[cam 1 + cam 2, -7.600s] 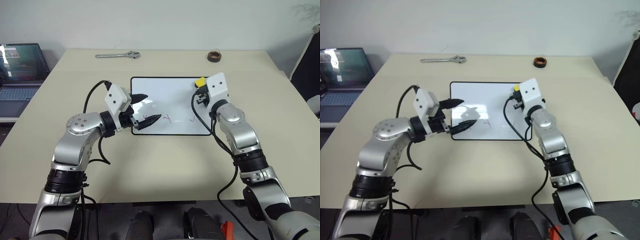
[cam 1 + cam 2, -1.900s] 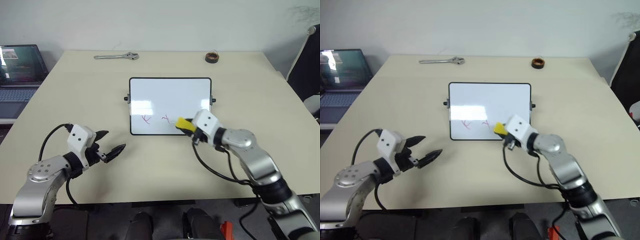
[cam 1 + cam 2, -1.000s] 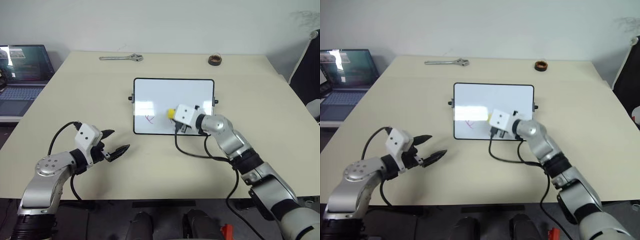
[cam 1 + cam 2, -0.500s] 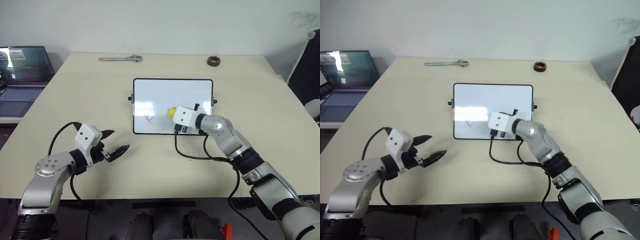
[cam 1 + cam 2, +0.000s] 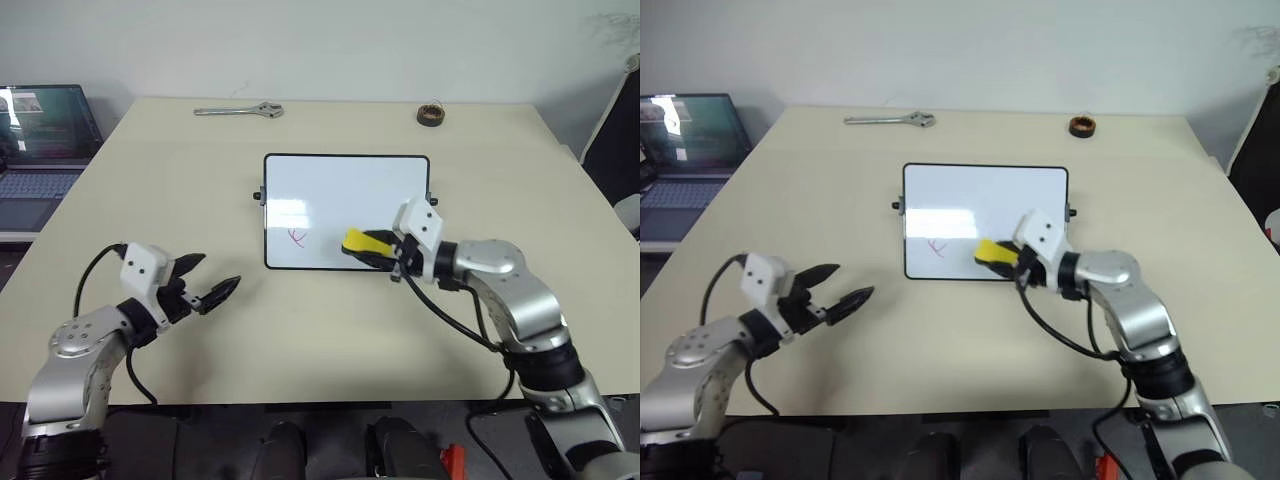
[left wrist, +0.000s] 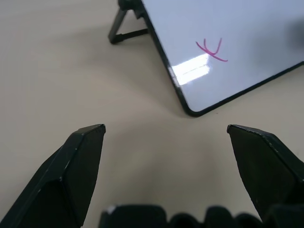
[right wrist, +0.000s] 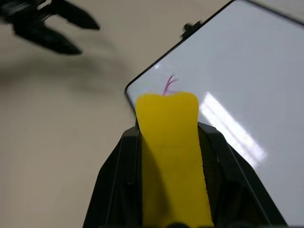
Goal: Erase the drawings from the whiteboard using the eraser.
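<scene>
The whiteboard stands propped at a tilt in the middle of the table, black-framed with small side knobs. One red drawing sits near its front left corner; it also appears as a pink squiggle in the left wrist view. My right gripper is shut on the yellow eraser, which hovers over the board's front edge, to the right of the squiggle. The eraser juts out between the black fingers in the right wrist view. My left gripper stands open over bare table, left of and in front of the board.
A metal wrench lies at the table's far edge. A small brown ring-shaped roll sits at the far right. An open laptop stands on a side desk to the left. Bare tabletop stretches in front of the board.
My right gripper has pulled back toward me from over the board's far right corner, dipping slightly and turning the eraser. The left arm moved well to the left, toward me and down. One red squiggle is still on the board.
</scene>
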`<state>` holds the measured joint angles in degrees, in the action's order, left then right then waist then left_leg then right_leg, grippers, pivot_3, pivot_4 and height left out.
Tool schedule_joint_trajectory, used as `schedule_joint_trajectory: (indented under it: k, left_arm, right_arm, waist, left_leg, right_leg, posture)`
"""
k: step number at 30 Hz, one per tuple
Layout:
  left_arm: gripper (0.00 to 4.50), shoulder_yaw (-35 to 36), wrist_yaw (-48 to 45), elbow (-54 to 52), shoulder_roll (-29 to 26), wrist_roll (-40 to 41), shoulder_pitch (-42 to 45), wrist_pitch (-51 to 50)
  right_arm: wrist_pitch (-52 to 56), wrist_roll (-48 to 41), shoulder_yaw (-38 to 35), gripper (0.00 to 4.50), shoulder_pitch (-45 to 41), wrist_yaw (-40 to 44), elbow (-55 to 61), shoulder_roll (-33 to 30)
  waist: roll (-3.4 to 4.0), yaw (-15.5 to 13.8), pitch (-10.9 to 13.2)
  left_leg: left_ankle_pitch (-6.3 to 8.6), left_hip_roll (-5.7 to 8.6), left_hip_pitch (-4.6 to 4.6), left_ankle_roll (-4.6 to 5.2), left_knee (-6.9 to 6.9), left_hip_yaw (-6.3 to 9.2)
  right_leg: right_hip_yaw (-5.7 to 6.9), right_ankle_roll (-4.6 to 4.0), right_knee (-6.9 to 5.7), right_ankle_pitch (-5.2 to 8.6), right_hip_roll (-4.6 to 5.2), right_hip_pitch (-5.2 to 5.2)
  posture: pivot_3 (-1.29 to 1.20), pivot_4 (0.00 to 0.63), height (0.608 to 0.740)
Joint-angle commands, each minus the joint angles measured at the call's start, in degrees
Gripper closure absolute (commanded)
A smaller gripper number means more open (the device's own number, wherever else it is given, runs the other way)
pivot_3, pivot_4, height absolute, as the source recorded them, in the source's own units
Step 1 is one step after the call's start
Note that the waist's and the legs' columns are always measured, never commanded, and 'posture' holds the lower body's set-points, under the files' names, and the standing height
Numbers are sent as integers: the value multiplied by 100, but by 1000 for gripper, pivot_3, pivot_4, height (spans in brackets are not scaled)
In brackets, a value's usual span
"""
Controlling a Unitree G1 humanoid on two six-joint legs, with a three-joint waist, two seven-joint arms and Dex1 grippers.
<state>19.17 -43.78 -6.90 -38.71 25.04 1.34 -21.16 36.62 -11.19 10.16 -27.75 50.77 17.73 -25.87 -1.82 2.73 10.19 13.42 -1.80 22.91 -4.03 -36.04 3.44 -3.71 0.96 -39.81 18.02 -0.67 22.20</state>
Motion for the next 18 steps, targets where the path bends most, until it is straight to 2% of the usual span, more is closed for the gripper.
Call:
schedule_joint_trajectory:
  k: [1, 6, 18]
  left_arm:
    - [0, 357, 55, -195, -46, 221, -47, -38]
    - [0, 443, 160, -478, -75, 279, -229, -164]
    - [0, 521, 441, -1129, -53, 302, -541, -488]
  right_arm:
    - [103, -293, -65, 3300, 283, 144, 516, -278]
    - [-2, -202, 179, 3300, 401, -32, 456, -289]
    - [-370, -13, 610, 3300, -151, -279, -73, 136]
  waist:
    - [0, 0, 0]
    - [-2, 39, 1]
    - [-3, 35, 1]
  left_leg:
    - [0, 0, -1, 0, -1, -1]
    - [0, 5, -6, 0, -2, -10]
    - [0, 4, -5, -1, -2, -6]
  right_leg:
    - [-1, 0, -1, 0, 0, 0]
    - [-7, 1, -5, 1, -6, 0]
    - [-4, 1, -5, 1, -6, -1]
  posture:
    - [0, 150, 740]
    - [0, 150, 740]
    - [0, 150, 740]
